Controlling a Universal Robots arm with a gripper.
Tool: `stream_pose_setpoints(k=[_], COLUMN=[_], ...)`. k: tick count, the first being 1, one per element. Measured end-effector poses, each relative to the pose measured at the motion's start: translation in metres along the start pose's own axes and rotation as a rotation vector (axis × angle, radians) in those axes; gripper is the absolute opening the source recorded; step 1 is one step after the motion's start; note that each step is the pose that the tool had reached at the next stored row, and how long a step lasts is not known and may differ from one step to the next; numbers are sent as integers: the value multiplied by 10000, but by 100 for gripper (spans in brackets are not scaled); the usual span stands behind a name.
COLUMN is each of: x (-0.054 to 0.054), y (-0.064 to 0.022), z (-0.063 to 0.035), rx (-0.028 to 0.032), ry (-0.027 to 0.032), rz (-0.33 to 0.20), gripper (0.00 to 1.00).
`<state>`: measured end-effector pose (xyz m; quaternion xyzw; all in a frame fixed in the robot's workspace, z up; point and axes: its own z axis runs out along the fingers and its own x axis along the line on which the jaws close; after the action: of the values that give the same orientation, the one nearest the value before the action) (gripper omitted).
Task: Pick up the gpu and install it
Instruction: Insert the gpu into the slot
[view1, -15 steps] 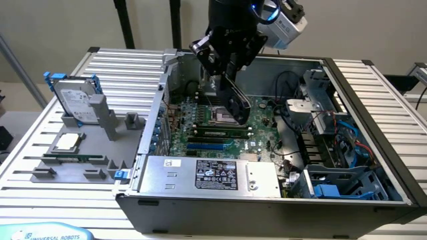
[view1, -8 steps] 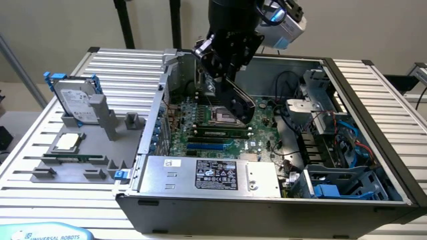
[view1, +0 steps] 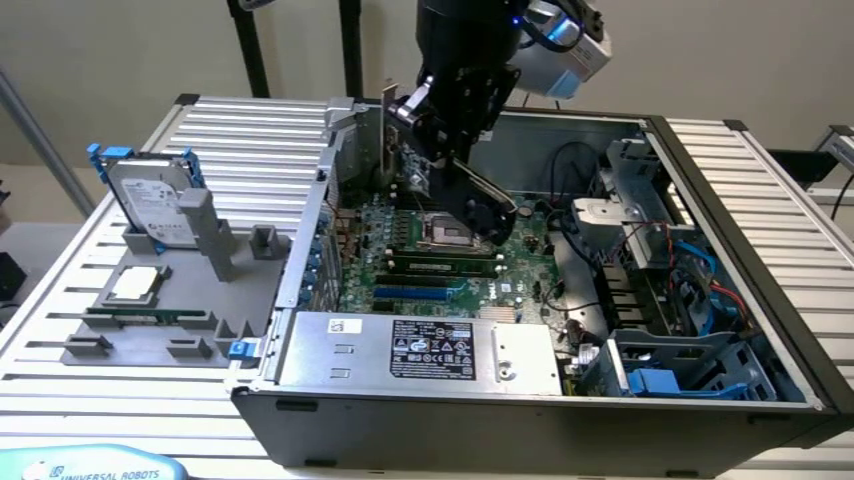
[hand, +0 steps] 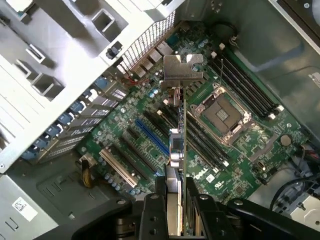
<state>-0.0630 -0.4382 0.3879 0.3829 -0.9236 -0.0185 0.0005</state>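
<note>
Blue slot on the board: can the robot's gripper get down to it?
Probably yes. The gripper, shut on the gpu, hangs inside the open case above the motherboard, and nothing else stands over the blue slot.

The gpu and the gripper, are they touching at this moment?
Touching. The wrist view shows the gpu edge-on, with the gripper closed on it, one finger pressed against each face of the card.
</note>
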Motion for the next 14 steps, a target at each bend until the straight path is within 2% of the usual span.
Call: stream_pose_setpoints(k=[14], x=[1], y=[-2], z=[68], rx=[-33], ry=[86], rz=[-2543], gripper=[27])
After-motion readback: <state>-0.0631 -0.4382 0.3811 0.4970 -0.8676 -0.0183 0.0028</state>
